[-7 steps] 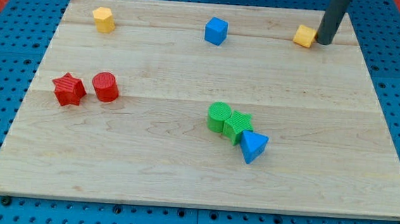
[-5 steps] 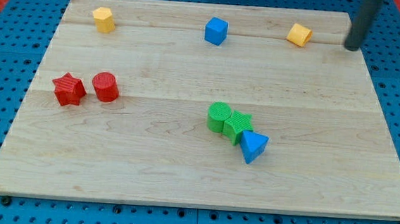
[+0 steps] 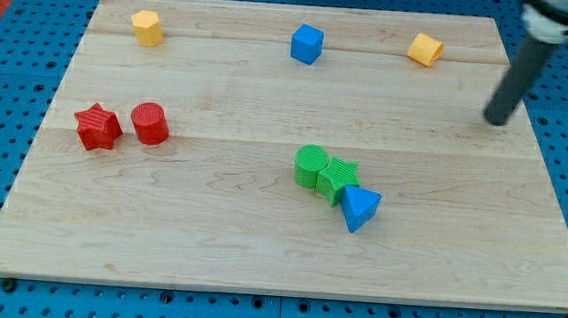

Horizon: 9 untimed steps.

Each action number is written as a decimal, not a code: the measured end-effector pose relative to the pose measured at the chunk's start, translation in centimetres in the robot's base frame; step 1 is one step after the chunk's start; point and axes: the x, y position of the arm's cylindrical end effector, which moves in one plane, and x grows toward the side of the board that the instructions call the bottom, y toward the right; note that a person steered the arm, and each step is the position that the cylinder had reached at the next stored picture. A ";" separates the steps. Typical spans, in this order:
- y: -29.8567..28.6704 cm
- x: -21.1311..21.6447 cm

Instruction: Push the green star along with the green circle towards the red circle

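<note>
The green circle [image 3: 311,166] and the green star [image 3: 338,178] sit touching each other right of the board's middle, the star on the circle's right. The red circle [image 3: 150,124] stands at the view's left, with a red star [image 3: 97,127] close to its left side. My tip [image 3: 495,121] is at the board's right side, well up and to the right of the green star, apart from every block.
A blue triangle [image 3: 360,206] touches the green star's lower right. A blue cube [image 3: 306,43], a yellow block [image 3: 425,50] and another yellow block [image 3: 146,27] lie along the top of the wooden board [image 3: 258,247].
My tip has moved from beside the top-right yellow block to the right, then down the board's right side. The yellow block shifted slightly left. The green blocks have not moved.
</note>
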 end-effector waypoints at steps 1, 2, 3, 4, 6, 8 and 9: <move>-10.3 0.0; -20.7 -0.7; -19.4 -0.3; -9.5 3.1; -9.6 11.7; -27.9 8.6; -33.4 7.9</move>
